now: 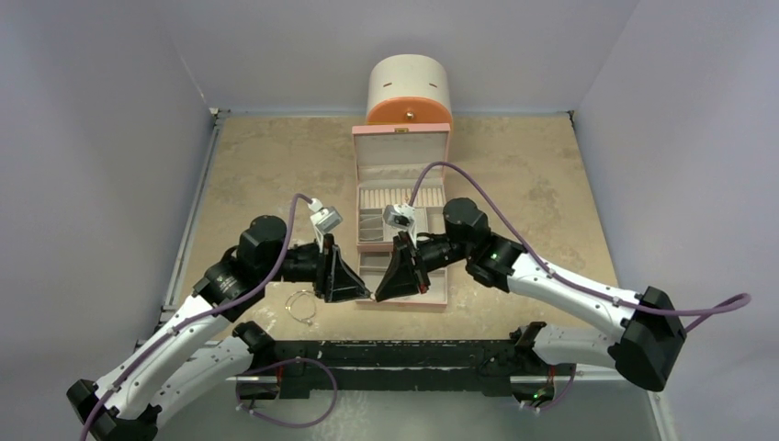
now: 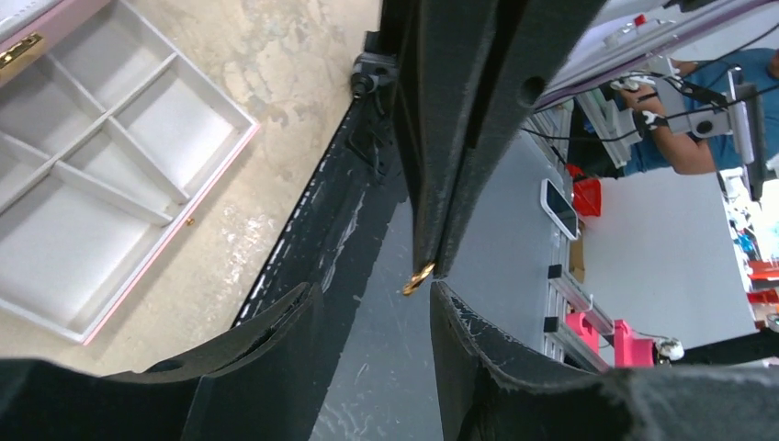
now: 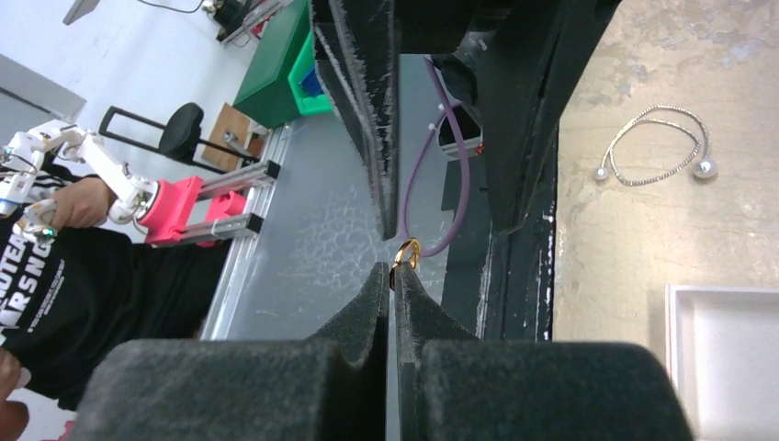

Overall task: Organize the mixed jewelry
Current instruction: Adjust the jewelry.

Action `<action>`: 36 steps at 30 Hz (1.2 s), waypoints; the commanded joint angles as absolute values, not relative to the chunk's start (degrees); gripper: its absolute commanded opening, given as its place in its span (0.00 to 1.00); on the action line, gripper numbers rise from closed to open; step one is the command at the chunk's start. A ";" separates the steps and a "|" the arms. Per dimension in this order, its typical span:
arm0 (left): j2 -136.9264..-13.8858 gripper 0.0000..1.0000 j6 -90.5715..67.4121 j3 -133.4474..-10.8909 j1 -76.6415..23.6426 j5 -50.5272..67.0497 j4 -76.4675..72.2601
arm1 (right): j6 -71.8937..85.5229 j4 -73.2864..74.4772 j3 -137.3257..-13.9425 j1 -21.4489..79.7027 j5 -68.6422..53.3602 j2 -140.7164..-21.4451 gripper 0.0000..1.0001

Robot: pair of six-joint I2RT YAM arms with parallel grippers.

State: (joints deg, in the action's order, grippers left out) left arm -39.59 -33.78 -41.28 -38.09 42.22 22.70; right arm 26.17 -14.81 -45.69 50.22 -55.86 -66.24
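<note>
Top: left gripper (image 1: 365,293), right gripper (image 1: 378,296) tip to tip; wire bangle (image 1: 300,306) lies left of them.
Left wrist: left fingers (image 2: 266,340) parted, empty; gold ring (image 2: 419,277) just beyond gap.
Right wrist: right fingers (image 3: 354,312) clenched on gold ring (image 3: 405,253); shirt lettering (image 3: 28,276) cut, unreadable.

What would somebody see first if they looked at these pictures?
Two black grippers meet tip to tip before the open pink jewelry box: the right gripper pinches a tiny gold ring, the left gripper open, facing it. A thin silvery wire bangle lies on the beige table nearby; a round cream-and-orange drawer cabinet stands behind the box.
</note>
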 commanded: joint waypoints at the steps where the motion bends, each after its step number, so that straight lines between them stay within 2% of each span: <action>1: -39.14 0.45 -33.13 -41.24 -38.41 47.11 17.43 | 27.20 -18.71 -49.55 50.10 -60.06 -67.38 0.00; 14: -39.10 0.35 -33.83 -40.52 -38.44 49.64 15.63 | 31.76 -22.94 -50.21 50.18 -60.69 -70.82 0.00; 20: -39.28 0.23 -33.74 -40.57 -38.45 50.16 15.29 | 32.51 -23.29 -49.53 50.17 -60.51 -70.76 0.00; 23: -39.41 0.20 -33.73 -40.48 -38.46 50.10 15.33 | 32.50 -23.16 -49.34 50.18 -60.42 -70.42 0.00; 24: -39.38 0.18 -33.64 -40.47 -38.44 50.21 15.37 | 32.57 -23.05 -49.27 50.16 -60.32 -70.29 0.00; 27: -38.91 0.00 -33.47 -40.52 -38.42 50.30 15.22 | 32.59 -22.90 -49.05 50.18 -60.12 -70.09 0.00; 33: -37.74 0.00 -34.76 -40.11 -38.44 48.96 14.38 | 33.05 -23.93 -48.18 50.17 -59.74 -69.33 0.00; 36: -36.74 0.00 -35.41 -39.99 -38.47 47.85 14.24 | 33.30 -24.23 -47.58 50.19 -57.92 -67.99 0.17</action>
State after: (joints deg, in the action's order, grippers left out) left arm -38.41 -33.95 -40.34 -38.09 48.86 17.63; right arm 32.99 -20.91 -47.66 50.17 -59.48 -70.98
